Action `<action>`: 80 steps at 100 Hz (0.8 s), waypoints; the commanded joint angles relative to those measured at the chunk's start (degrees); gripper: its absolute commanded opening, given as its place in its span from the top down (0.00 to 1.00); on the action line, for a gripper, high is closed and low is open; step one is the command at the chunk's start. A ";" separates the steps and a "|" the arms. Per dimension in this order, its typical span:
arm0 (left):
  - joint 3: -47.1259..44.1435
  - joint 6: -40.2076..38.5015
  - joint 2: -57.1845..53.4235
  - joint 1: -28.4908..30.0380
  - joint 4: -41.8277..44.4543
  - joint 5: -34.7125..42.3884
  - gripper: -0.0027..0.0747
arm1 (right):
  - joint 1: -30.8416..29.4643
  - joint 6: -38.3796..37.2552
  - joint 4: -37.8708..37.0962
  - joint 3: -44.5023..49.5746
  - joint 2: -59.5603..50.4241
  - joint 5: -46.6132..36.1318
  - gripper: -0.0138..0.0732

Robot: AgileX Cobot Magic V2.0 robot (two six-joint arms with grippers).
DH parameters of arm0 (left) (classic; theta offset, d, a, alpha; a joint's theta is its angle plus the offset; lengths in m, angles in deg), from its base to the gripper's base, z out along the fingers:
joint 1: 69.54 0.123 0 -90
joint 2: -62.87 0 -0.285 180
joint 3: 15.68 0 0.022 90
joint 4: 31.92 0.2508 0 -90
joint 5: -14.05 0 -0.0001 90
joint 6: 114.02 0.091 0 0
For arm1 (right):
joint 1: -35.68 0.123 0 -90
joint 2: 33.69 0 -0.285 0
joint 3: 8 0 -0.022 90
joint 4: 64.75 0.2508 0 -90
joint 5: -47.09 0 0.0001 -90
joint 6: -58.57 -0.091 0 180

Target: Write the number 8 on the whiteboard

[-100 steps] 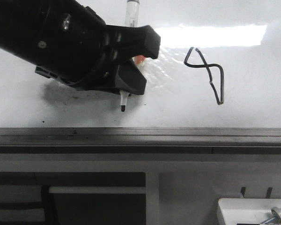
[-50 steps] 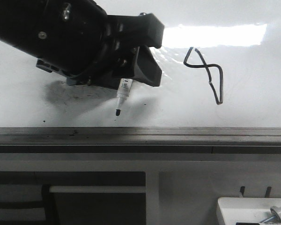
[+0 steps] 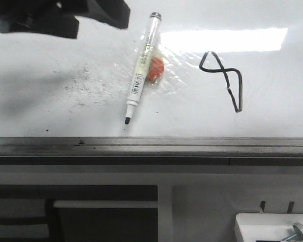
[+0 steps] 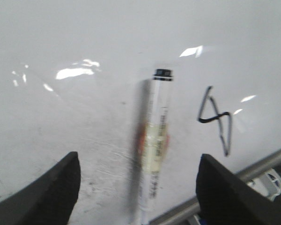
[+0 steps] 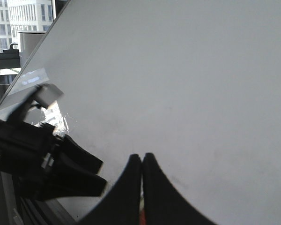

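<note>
The whiteboard (image 3: 272,85) is glossy white with a grey metal edge strip. The number 8 (image 3: 223,80), a crooked thin black figure with an open end, is drawn right of centre; it also shows in the left wrist view (image 4: 217,120). A white marker pen (image 3: 141,65) lies flat on the board left of the 8, tip toward the front edge; it also shows in the left wrist view (image 4: 157,140). My left gripper (image 4: 138,187) is open and empty above the pen; in the front view it sits at the top left (image 3: 65,15). My right gripper (image 5: 141,157) is shut and empty over bare board.
Faint grey ink smudges (image 3: 88,85) mark the board left of the pen. A glare patch (image 3: 222,39) lies above the 8. The grey edge strip (image 3: 151,146) runs along the front. A white box-like object with a bolt (image 3: 275,227) sits below at the front right.
My left gripper let go of the marker pen and moved up and to the left. The pen now lies flat on the board.
</note>
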 commanded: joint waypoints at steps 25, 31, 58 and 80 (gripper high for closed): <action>-15.69 -0.12 -29.55 -6.98 1.44 -0.83 0.92 | -0.07 0.74 0.12 13.81 -23.09 -0.15 0.92; -18.26 -0.12 -34.29 -7.01 1.34 -1.50 0.99 | -0.07 0.74 0.12 15.17 -26.68 1.30 0.92; -23.70 -0.12 -44.87 -7.01 -0.12 -2.28 0.99 | -0.07 0.74 0.12 17.02 -31.75 0.58 0.92; -25.07 -0.12 -44.99 -7.01 -0.12 -2.31 0.99 | -0.07 0.74 0.12 17.02 -31.75 0.58 0.92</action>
